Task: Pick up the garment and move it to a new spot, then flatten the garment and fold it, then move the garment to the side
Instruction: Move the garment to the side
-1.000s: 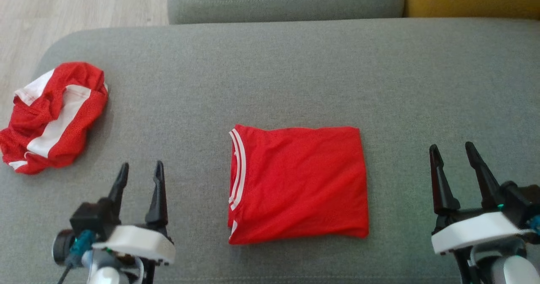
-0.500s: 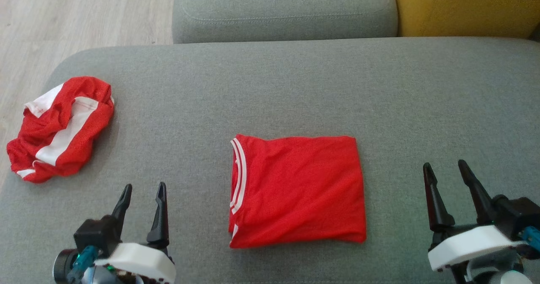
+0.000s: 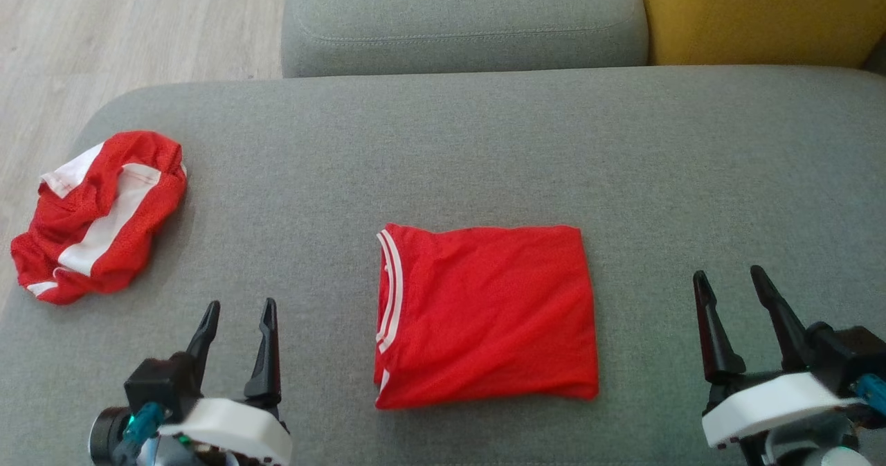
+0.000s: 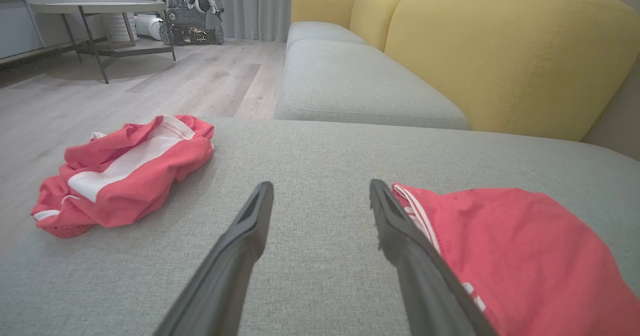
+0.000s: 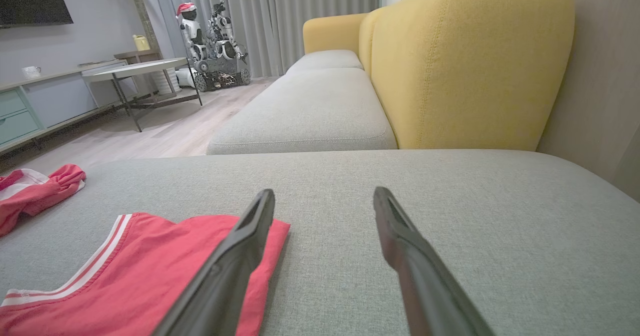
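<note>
A red garment [image 3: 484, 314] with white stripes along its left edge lies folded into a flat rectangle in the middle of the grey cushion [image 3: 484, 147]. It also appears at the right of the left wrist view [image 4: 520, 256] and at the lower left of the right wrist view [image 5: 150, 271]. My left gripper [image 3: 239, 310] hovers open to its left, nothing between the fingers. Off to the garment's right, my right gripper [image 3: 730, 279] is open and holds nothing. Neither gripper touches the cloth.
A crumpled red and white garment [image 3: 97, 213] lies near the cushion's left edge. Wooden floor [image 3: 104, 30] lies beyond that edge. A second grey seat cushion [image 3: 464, 16] and a yellow backrest [image 3: 754, 12] stand behind. A round table [image 4: 100, 11] and another robot [image 4: 192, 6] are far off.
The head camera has tilted, so the whole scene sits lower in the picture. Both grippers stay open beside the folded garment, and the garment itself has not moved.
</note>
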Motion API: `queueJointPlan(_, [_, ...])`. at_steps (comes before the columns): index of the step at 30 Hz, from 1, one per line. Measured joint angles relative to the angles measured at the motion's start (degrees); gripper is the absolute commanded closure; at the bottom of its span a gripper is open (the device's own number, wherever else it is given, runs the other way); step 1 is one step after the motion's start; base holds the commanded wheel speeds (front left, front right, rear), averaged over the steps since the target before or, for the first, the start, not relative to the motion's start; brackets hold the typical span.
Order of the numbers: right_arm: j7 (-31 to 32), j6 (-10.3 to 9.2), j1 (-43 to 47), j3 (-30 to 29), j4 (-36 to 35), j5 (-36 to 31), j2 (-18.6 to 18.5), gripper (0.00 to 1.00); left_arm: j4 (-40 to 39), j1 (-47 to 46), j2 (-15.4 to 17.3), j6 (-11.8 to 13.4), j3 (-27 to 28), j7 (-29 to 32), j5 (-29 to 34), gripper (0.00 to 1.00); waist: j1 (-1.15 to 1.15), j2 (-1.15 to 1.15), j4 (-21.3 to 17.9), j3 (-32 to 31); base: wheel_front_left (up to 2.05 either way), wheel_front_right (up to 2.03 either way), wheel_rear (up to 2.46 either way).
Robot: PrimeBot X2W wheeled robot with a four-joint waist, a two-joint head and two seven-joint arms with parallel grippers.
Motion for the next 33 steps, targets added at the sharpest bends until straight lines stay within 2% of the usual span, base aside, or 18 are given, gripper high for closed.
queueJointPlan(23, [0.47, -0.01, -0.01, -0.24, 0.58, 0.01, 0.62, 0.00, 1.41, -0.15, 0.55, -0.09, -0.58, -0.86, -0.92, 0.00, 0.00, 0.00, 0.49, 0.44, 0.00, 0.00, 0.00])
queueJointPlan(27, [1.00, 0.00, -0.12, -0.24, 2.82, 0.01, 0.66, 0.00, 1.41, -1.19, 0.54, -0.03, -0.86, -1.16, -0.92, 0.00, 0.00, -0.01, 1.47, 1.40, 0.00, 0.00, 0.00])
queueJointPlan(33, [1.57, 0.00, -2.86, 0.85, 10.49, 0.53, 0.56, 0.00, 1.35, -5.36, 0.26, -0.46, -1.66, -1.78, -0.91, 0.00, 0.00, -0.01, 3.78, 3.83, 0.00, 0.00, 0.00])
